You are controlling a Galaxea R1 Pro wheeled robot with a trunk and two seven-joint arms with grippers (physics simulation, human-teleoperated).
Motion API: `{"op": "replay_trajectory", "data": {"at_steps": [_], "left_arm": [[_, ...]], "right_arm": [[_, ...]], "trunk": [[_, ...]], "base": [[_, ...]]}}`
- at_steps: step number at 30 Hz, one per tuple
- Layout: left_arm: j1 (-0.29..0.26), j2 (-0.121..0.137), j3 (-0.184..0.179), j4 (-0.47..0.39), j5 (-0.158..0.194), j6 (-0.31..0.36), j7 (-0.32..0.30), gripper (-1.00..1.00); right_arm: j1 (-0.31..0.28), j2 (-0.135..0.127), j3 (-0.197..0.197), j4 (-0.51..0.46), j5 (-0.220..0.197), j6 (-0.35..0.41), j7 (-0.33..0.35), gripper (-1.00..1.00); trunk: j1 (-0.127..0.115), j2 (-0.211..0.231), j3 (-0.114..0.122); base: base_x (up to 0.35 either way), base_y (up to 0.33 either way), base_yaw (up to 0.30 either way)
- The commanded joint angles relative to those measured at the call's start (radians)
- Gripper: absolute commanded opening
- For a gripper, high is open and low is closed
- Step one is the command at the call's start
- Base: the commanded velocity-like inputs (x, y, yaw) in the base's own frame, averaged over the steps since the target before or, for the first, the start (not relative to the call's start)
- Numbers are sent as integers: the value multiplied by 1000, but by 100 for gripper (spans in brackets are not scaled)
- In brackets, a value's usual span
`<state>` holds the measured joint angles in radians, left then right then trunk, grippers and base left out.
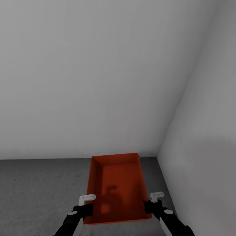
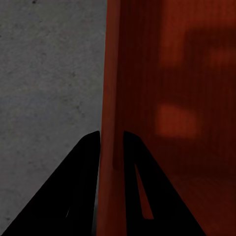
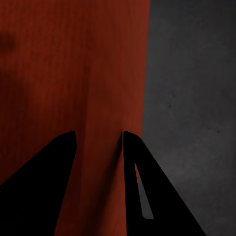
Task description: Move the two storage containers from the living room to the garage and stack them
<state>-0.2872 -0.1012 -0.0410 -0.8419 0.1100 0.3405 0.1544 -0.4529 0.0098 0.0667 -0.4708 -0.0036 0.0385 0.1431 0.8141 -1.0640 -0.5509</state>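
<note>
Container (image 1: 116,186), orange-red and open at the top, sits between the two grippers in the corner of the garage, where two plain white walls (image 1: 98,75) meet the dark grey concrete floor (image 1: 39,190). Its far end points toward the corner and its near end lies closest to the robot. The left gripper (image 1: 88,205) is at the near part of the container's left wall; in the left wrist view its two dark fingers (image 2: 73,187) are closed on that thin wall (image 2: 110,98), one outside and one inside. The right gripper (image 1: 151,204) grips the near part of the right wall in the same way, its fingers (image 3: 147,182) straddling the wall (image 3: 105,98) with floor beyond. I cannot tell whether the container touches the floor.
</note>
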Motion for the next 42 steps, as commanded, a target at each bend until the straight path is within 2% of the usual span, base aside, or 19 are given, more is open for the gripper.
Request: {"op": "replay_trajectory", "data": {"at_steps": [1, 12, 27, 42], "left_arm": [[0, 20, -3, -3, -39, -41, 40, -100], [0, 20, -3, -3, -39, -41, 40, -100], [0, 20, -4, -3, -39, -40, 40, -100], [0, 20, -3, -3, -39, -41, 40, -100]], "right_arm": [[-1, -1, -5, 1, -38, 4, 58, -100], [-1, -1, -5, 0, -38, 4, 58, -100], [-1, -1, -5, 0, -38, 4, 58, -100], [-1, -1, -5, 1, -38, 4, 58, -100]], "trunk": [[4, -8, -6], [46, -85, -58], [46, -85, -82], [104, -190, -135]], "base": [[0, 0, 0], [0, 0, 0], [0, 0, 0], [0, 0, 0]]}}
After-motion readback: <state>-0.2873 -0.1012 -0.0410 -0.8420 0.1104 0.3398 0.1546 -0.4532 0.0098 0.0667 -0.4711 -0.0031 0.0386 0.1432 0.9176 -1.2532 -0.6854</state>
